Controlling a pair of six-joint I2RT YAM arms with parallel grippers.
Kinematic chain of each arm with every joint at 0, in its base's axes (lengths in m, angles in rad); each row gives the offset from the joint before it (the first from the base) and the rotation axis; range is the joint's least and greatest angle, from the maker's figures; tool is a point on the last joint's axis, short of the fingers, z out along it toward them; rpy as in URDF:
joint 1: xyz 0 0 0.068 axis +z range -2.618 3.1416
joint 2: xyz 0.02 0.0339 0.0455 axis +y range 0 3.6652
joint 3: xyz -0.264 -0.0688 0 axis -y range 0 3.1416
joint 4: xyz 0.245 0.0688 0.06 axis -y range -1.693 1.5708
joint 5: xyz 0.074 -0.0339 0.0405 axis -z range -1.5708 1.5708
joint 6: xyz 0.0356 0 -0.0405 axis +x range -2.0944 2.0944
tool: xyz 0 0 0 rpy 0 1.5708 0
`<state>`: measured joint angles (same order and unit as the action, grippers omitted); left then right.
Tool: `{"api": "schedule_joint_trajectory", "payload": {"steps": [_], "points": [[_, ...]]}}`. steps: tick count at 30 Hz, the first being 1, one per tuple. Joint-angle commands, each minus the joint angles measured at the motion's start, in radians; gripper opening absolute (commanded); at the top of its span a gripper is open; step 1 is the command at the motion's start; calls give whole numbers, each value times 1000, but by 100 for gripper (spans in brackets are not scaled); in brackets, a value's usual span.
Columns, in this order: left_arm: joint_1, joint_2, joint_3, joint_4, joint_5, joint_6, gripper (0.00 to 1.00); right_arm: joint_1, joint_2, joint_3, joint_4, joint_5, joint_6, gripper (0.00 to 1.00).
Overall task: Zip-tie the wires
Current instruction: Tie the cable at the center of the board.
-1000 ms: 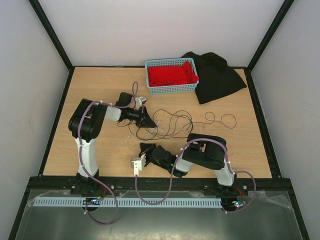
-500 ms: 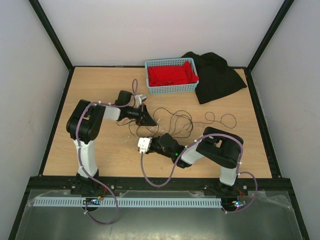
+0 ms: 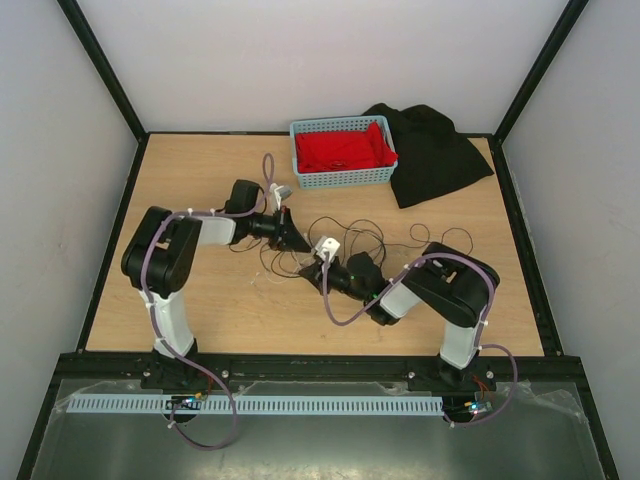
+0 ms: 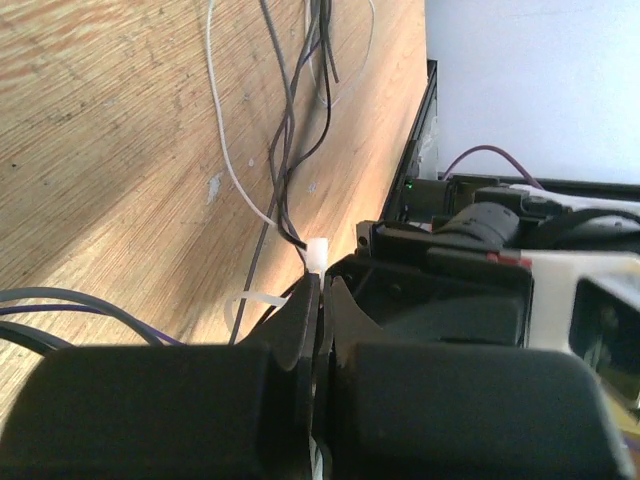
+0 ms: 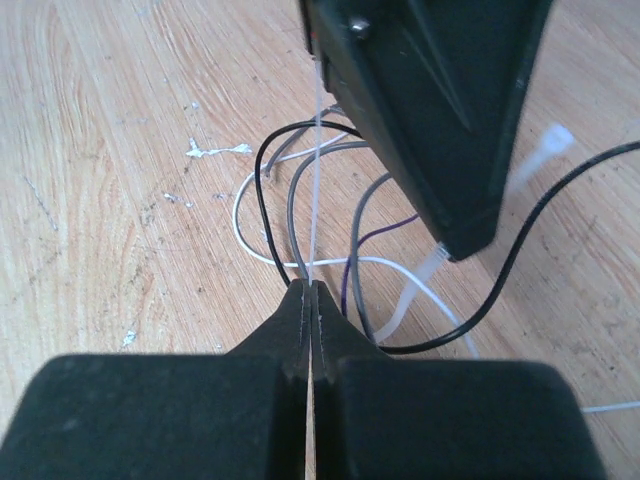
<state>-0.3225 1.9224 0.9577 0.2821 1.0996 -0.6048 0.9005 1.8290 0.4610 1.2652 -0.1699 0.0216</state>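
From above, the left gripper [image 3: 292, 238] and the right gripper [image 3: 308, 262] meet tip to tip on the wooden counter [image 3: 200, 200], at the left end of the wires [image 3: 352, 240]. The wires sprawl in thin dark loops toward the right side. Behind them, a blue basket [image 3: 343, 178] holds a red cloth [image 3: 340, 150]. A black cloth [image 3: 435, 155] lies just beside the basket on the right. From this height the state of either pair of jaws cannot be told.

The left wrist view shows its jaws clenched, with the white zip tie [image 4: 318, 253] pinched between them. The tie's small square head sticks out at their tips. A pale loop of the strip curls out to the left, low over the counter. Black and grey strands, and one whitish one, run from the far counter down to that loop. The right arm's black body sits close alongside.

The right wrist view shows its jaws clenched on a thin, straight white strip, apparently the tie's tail seen edge-on. It runs taut up to the left gripper, which hangs just above. Black, grey, white and purple strands bunch on the counter between the two grippers. Another stretch of white strip slants down from the left gripper's tip into the bunch.
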Motion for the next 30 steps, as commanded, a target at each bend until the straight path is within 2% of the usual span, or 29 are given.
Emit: {"api": "schedule_joint_trajectory", "payload": {"steps": [1, 6, 10, 17, 30], "points": [[-9, -62, -30, 50, 22, 91, 0, -45, -37, -20, 107, -83, 209, 0], [-22, -103, -64, 97, 2, 145, 0, -99, -61, -41, 117, -154, 297, 0], [-33, -123, -98, 154, -18, 161, 0, -132, -62, -80, 187, -186, 364, 0], [-53, -202, -184, 224, -110, 259, 0, -155, -30, -81, 235, -263, 482, 0], [-67, -288, -294, 293, -287, 514, 0, -170, 40, -82, 311, -352, 553, 0]]}}
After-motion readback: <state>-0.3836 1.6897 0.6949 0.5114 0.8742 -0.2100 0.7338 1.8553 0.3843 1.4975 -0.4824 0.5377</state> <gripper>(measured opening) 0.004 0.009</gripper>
